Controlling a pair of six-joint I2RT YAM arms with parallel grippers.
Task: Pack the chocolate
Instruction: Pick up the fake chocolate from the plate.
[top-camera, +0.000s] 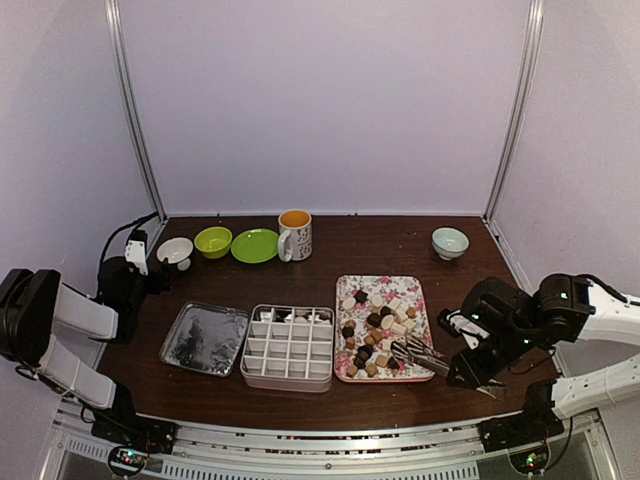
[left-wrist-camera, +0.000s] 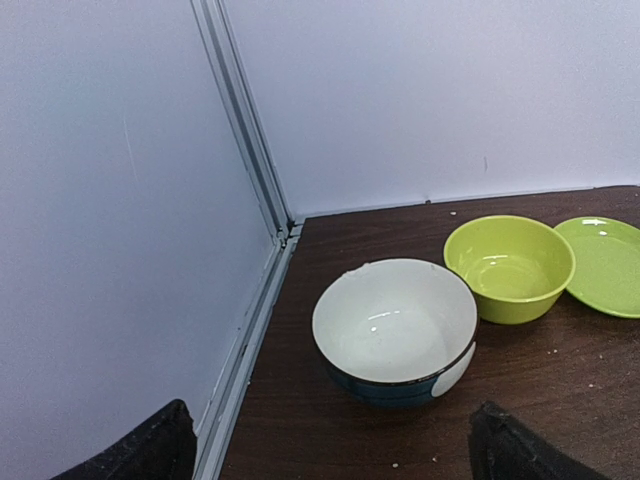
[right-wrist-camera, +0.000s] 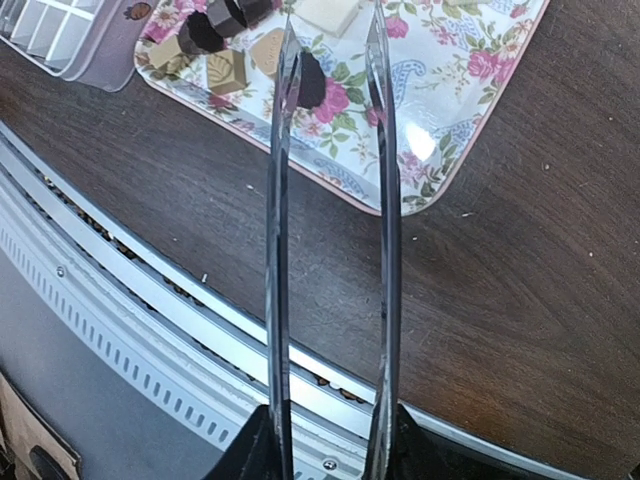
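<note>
Right wrist view: the right claw (right-wrist-camera: 330, 445) is partly closed, pinching the thin metal tongs (right-wrist-camera: 383, 200) by their handle end. The 2 blades stand apart, with their tips over the floral tray (right-wrist-camera: 440, 110). The chocolate (top-camera: 377, 318) lies scattered on that tray on the desk (top-camera: 380, 240). The left claw (left-wrist-camera: 335, 445) is spread wide, holding nothing, facing a white bowl (left-wrist-camera: 395, 325).

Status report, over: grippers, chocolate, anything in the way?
Left gripper open, by the white bowl. Right gripper shut on tongs, tips over floral tray. Chocolate on tray, divided box mostly empty. Nothing between them.
</note>
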